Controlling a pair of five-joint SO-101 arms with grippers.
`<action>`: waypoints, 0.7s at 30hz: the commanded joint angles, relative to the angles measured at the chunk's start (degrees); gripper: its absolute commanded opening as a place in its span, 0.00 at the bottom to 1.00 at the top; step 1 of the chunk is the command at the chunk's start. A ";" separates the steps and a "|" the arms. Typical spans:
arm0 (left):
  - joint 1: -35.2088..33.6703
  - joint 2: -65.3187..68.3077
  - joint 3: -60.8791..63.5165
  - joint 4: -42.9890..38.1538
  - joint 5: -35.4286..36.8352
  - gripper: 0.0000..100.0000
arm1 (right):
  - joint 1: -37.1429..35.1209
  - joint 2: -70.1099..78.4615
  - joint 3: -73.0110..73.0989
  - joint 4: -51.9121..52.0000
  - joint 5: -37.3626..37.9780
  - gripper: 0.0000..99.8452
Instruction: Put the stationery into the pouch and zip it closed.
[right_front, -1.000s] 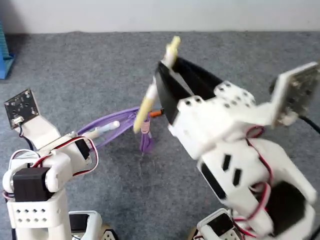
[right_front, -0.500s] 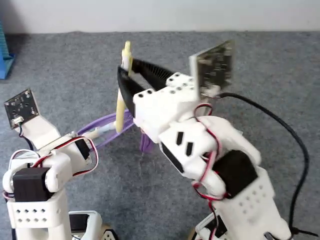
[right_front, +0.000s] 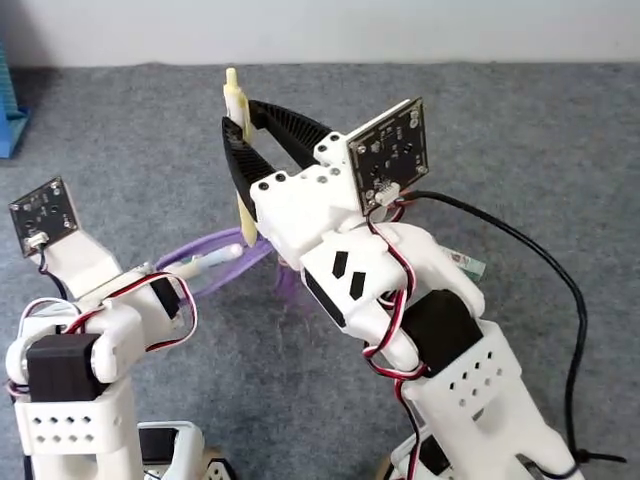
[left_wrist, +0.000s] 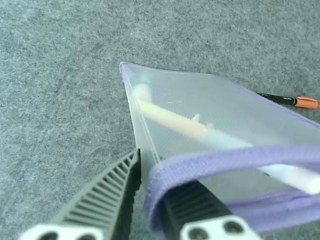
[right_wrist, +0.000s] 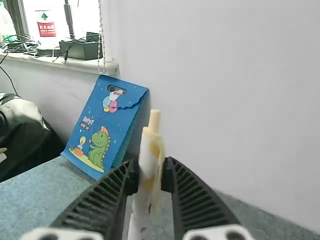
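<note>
A clear pouch (left_wrist: 215, 100) with purple zip trim (left_wrist: 210, 162) lies on the grey carpet, its mouth raised. My left gripper (left_wrist: 147, 182) is shut on the pouch's edge near the trim. Inside the pouch lie white pens (left_wrist: 175, 122). A black pen with an orange cap (left_wrist: 295, 101) rests on the carpet beyond the pouch. In the high view the pouch (right_front: 215, 255) sits between the two arms. My right gripper (right_front: 240, 130) is shut on a cream pen (right_front: 241, 205), held nearly upright above the pouch's far side. The right wrist view shows that pen (right_wrist: 148, 165) between the black fingers.
A blue gift bag (right_wrist: 107, 127) stands against the white wall at the far left (right_front: 8, 110). A small pale item (right_front: 466, 264) lies on the carpet beside the right arm. Open carpet stretches behind and to the right.
The right arm has swung left with the cream pen, which went from tilted to nearly upright and now hangs over the pouch. The left arm and pouch stayed put.
</note>
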 joint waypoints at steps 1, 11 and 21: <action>-0.44 -0.18 -0.04 -1.41 0.53 0.01 | -0.66 0.31 0.44 -1.19 0.62 0.01; -0.44 0.09 -0.04 -1.49 0.53 0.01 | -4.26 -1.19 10.99 -12.44 0.97 0.01; -0.44 0.09 -0.04 -1.49 0.53 0.01 | -9.54 -1.27 10.02 -12.44 2.55 0.01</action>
